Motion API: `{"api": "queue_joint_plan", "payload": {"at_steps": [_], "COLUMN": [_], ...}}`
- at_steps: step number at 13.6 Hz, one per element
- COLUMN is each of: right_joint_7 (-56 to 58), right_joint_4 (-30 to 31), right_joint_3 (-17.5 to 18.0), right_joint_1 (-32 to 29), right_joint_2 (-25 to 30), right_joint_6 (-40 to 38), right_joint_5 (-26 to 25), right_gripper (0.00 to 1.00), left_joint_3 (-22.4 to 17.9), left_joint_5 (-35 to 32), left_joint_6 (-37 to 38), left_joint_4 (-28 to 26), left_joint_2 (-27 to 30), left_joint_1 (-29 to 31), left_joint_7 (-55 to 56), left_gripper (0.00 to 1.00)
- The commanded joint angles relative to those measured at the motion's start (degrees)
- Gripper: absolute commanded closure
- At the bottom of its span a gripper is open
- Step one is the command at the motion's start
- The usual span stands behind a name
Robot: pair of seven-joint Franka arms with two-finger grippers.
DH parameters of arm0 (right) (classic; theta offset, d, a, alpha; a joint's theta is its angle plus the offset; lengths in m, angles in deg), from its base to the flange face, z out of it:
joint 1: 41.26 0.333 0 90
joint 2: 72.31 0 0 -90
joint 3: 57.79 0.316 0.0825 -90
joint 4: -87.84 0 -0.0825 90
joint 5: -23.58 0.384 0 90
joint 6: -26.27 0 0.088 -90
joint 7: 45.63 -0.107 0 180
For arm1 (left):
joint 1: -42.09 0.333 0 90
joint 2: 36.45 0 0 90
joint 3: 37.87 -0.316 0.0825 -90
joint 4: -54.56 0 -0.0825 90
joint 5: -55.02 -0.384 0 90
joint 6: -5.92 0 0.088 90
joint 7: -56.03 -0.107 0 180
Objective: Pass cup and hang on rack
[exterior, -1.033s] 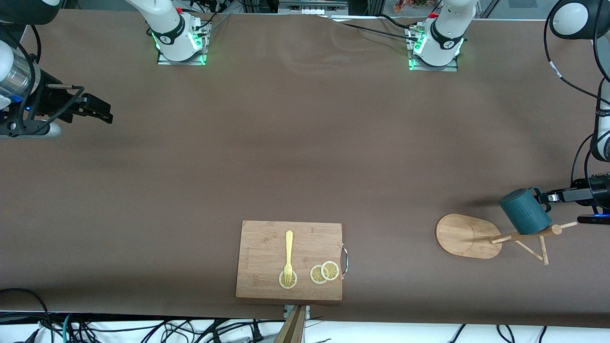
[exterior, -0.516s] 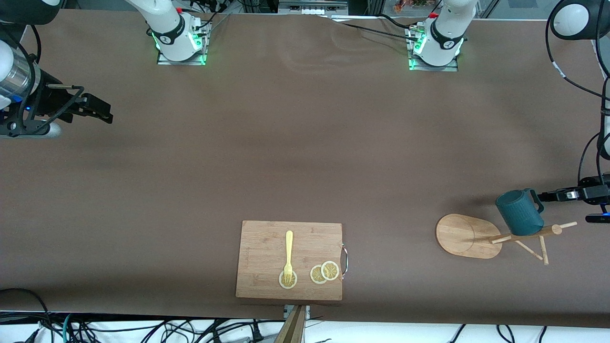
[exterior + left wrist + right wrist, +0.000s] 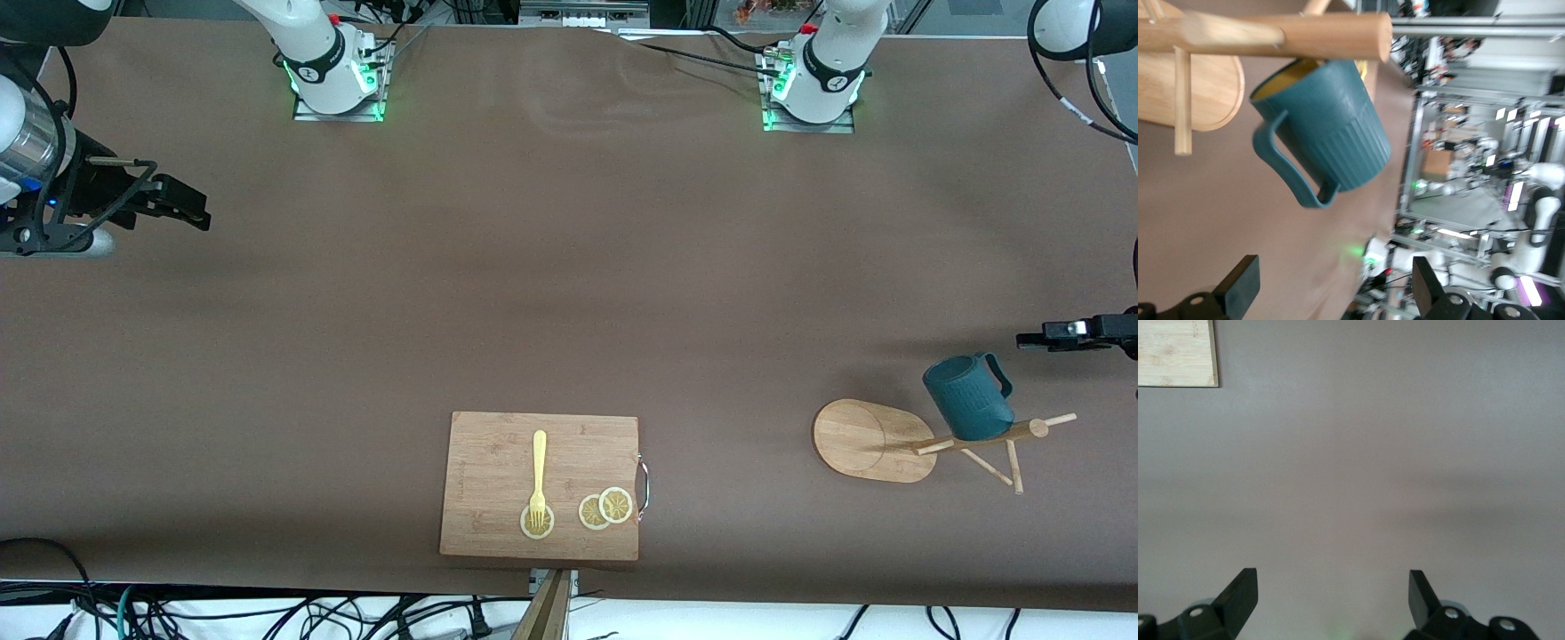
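Note:
The dark teal ribbed cup (image 3: 967, 398) sits up on the wooden rack (image 3: 867, 440), against the pole near its top. In the left wrist view the cup (image 3: 1331, 127) hangs under the pole (image 3: 1305, 37), its yellow mouth toward the pole and its handle free of any peg. My left gripper (image 3: 1027, 340) is open and empty, a little apart from the cup's handle, toward the left arm's end of the table; its jaws (image 3: 1333, 283) stand wide. My right gripper (image 3: 191, 212) waits open and empty over bare table at the right arm's end (image 3: 1331, 587).
A rectangular cutting board (image 3: 540, 484) near the front edge carries a yellow fork (image 3: 538, 471) and lemon slices (image 3: 606, 508); its corner shows in the right wrist view (image 3: 1175, 353). The rack's thin pegs (image 3: 1013, 467) stick out near the cup.
My left gripper let go of the cup's handle and drew back toward the left arm's end. The cup settled lower and more upright on the rack. The right arm has not moved.

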Motion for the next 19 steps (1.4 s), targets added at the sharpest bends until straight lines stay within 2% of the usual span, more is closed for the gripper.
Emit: {"api": "queue_joint_plan", "payload": {"at_steps": [1,4,7,10,12,14,16,19], "right_joint_7": [0.2,0.2,0.3,0.2,0.2,0.3,0.3,0.3], "right_joint_4": [-0.7,-0.7,-0.7,-0.7,-0.7,-0.8,-0.8,-0.9], "right_joint_3": [-0.2,-0.2,-0.2,-0.1,-0.2,-0.2,-0.2,-0.2], "right_joint_1": [0.0,0.0,0.0,0.0,0.0,0.0,0.0,0.0], "right_joint_2": [-0.1,-0.2,-0.2,-0.2,-0.1,-0.2,-0.2,-0.2], "right_joint_6": [-0.5,-0.4,-0.2,-0.2,-0.2,-0.1,0.0,0.3], "right_joint_5": [1.0,1.0,1.0,1.0,1.1,1.0,1.0,1.0], "right_gripper": [0.0,0.0,0.0,0.0,0.0,0.0,0.0,0.0], "left_joint_3": [-0.5,-0.6,-0.6,-0.5,-0.2,-0.2,-0.5,-1.0], "left_joint_5": [-9.5,-16.6,-28.4,-41.8,-48.0,-49.3,-49.2,-48.6], "left_joint_6": [0.3,-0.1,-0.1,-0.1,-0.1,-0.6,-4.9,-15.4], "left_joint_4": [-0.3,-0.4,-0.4,-0.4,-0.8,-2.3,-8.0,-22.7], "left_joint_2": [6.2,12.1,18.6,22.6,24.0,25.0,28.6,37.8], "left_joint_1": [-4.6,-10.9,-21.6,-31.9,-35.9,-36.8,-36.1,-36.1], "left_joint_7": [0.6,1.1,7.3,14.6,14.9,15.5,15.4,14.8], "left_gripper": [0.0,0.0,0.0,0.0,0.0,0.0,0.0,0.0]}}
